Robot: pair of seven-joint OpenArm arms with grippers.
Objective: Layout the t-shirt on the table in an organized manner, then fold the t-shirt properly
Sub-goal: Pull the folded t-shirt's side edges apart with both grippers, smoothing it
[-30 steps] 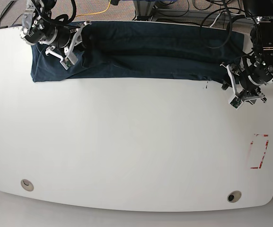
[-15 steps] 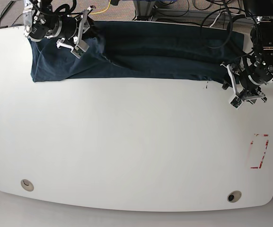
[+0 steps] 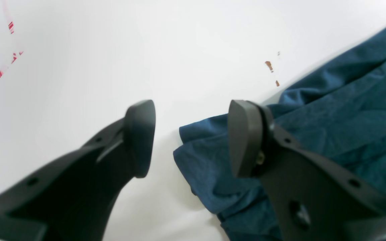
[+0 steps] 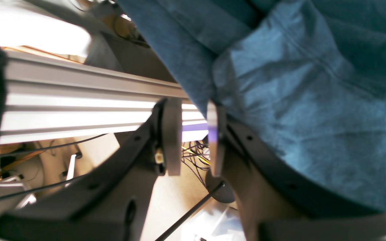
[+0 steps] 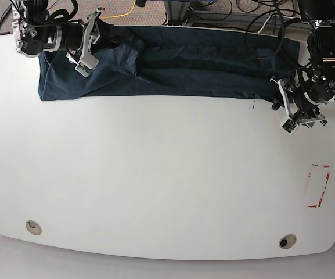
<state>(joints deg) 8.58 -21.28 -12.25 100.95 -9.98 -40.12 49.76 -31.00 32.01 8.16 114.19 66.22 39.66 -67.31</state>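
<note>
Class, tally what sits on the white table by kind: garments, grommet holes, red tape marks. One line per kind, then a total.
T-shirt: 1
Grommet holes: 2
Red tape mark: 1
Total: 4

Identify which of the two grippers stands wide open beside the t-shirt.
The left gripper: its jaws gape over the t-shirt corner, holding nothing. The right gripper has its jaws nearly together against the cloth.
</note>
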